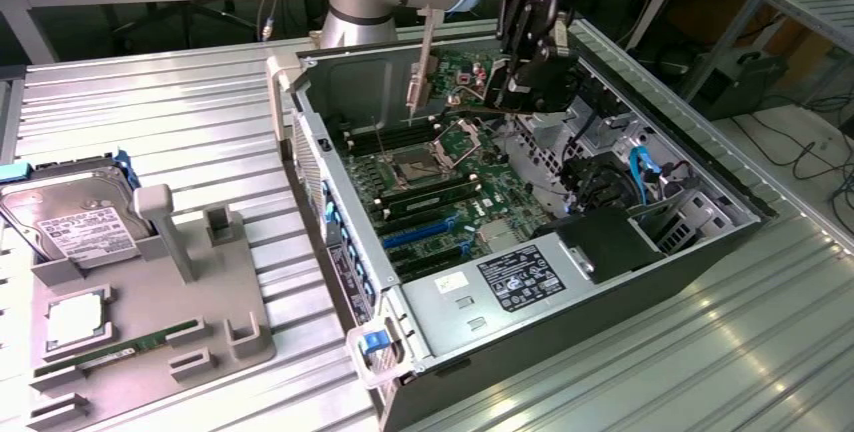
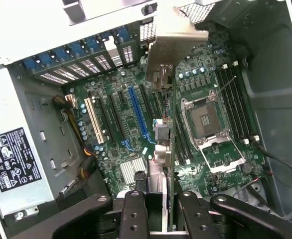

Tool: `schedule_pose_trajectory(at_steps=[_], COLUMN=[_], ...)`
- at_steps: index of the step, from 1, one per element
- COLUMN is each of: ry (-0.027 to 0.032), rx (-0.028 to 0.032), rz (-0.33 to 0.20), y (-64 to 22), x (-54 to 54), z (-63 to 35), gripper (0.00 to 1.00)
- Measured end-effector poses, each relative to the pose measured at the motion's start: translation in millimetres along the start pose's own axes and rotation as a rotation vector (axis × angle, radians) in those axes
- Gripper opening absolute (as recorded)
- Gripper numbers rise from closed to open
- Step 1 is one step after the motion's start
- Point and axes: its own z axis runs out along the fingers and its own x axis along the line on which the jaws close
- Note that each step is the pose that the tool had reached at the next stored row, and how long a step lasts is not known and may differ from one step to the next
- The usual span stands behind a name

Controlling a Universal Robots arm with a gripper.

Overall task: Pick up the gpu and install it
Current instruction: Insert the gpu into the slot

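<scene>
Robot's hand [image 1: 518,82] is clenched on the gpu [image 1: 423,70], holding the card on edge above the open computer case [image 1: 587,342] standing on the ribbed metal bench [image 1: 160,102]. Its silver bracket [image 2: 173,45] hangs over the motherboard [image 2: 220,164], near the blue slot [image 2: 138,114]. At the exterior view's left, a hard drive [image 1: 74,217] rests in a grey holder [image 1: 200,322].

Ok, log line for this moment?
gripper: shut on dark gpu card with silver bracket | card: edge-on above green motherboard in open computer case | seated: no
</scene>
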Motion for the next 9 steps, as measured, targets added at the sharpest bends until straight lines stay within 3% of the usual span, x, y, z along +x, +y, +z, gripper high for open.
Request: schedule_pose_trajectory(at_steps=[9], ry=[0.0030], rx=[-0.0008], rz=[-0.102], y=[-0.1], x=[0.0], z=[0.0], gripper=[0.28])
